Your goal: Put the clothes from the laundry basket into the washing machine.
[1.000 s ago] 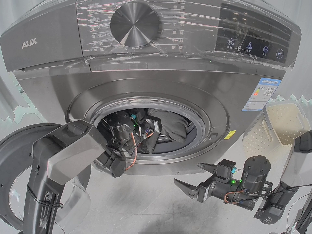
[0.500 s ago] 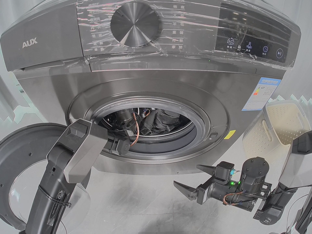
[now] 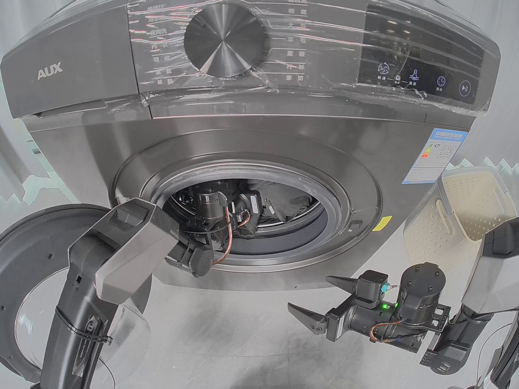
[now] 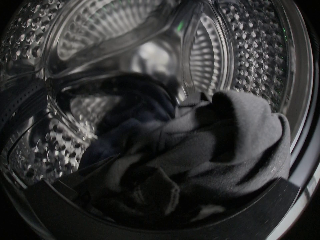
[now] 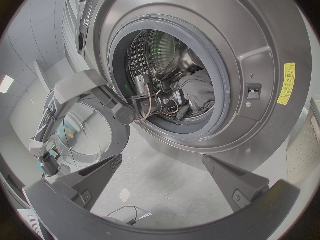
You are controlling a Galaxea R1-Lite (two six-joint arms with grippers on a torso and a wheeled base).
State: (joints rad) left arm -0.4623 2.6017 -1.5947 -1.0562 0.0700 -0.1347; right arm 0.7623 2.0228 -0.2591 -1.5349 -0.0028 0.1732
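The washing machine (image 3: pixel 259 131) stands with its door (image 3: pixel 32 276) swung open to the left. The left arm reaches through the round opening, and the left claw (image 3: pixel 258 207) sits right against a grey garment (image 4: pixel 213 144) heaped just inside the drum's front lip; this claw is spread wide. A dark blue garment (image 4: pixel 133 110) lies behind the grey one. The right claw (image 3: pixel 309 294) hangs spread wide below the opening, holding nothing. The cream laundry basket (image 3: pixel 432 233) stands upright beside the machine's right side.
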